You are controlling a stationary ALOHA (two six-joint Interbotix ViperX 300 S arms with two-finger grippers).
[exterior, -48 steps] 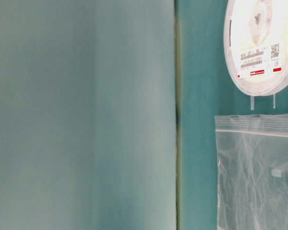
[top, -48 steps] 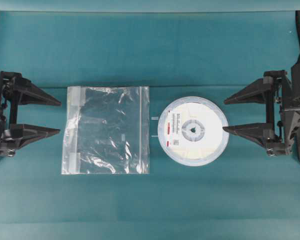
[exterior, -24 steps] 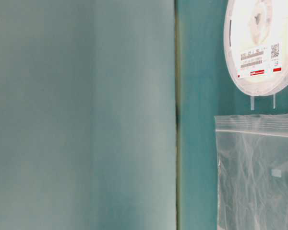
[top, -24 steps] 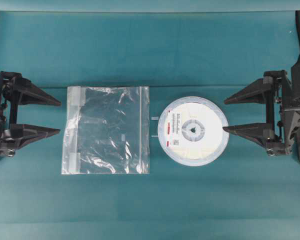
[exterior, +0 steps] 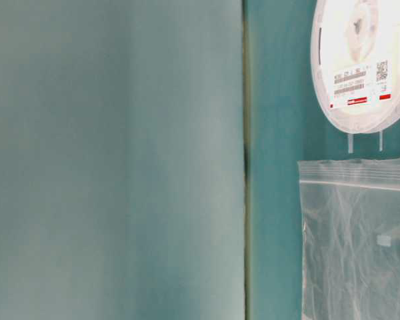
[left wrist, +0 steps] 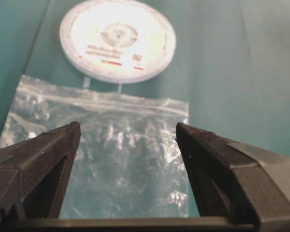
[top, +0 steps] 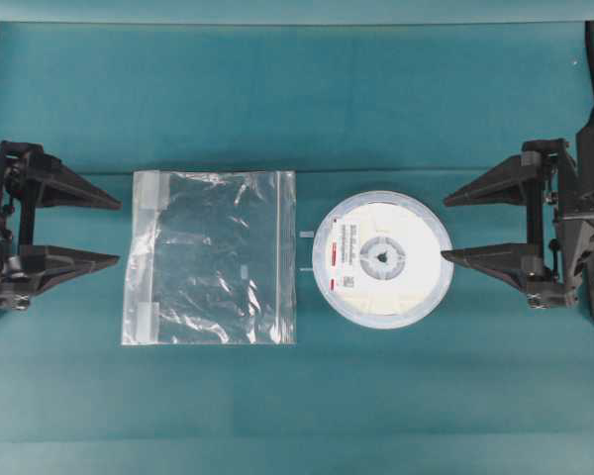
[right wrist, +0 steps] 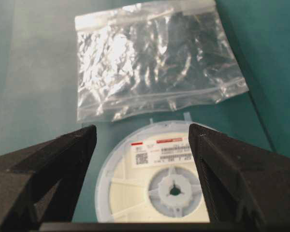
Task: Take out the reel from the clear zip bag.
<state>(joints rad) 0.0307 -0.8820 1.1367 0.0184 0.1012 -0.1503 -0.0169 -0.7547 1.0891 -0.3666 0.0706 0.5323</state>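
Observation:
The reel (top: 382, 258) is a flat white disc with a cream centre, grey hub and red-striped label. It lies flat on the teal table, outside the bag, just right of it. The clear zip bag (top: 210, 257) lies flat and holds nothing, its zip strip along the edge facing the reel. Both also show in the table-level view, reel (exterior: 363, 63) and bag (exterior: 357, 240), in the left wrist view, reel (left wrist: 117, 39) and bag (left wrist: 106, 154), and in the right wrist view, reel (right wrist: 159, 179) and bag (right wrist: 154, 60). My left gripper (top: 119, 233) is open left of the bag. My right gripper (top: 444, 229) is open right of the reel.
The teal table surface (top: 297, 99) surrounds both objects. Two small clear tape tabs (top: 307, 251) lie between bag and reel. A fold line in the cloth (exterior: 245, 160) runs through the table-level view.

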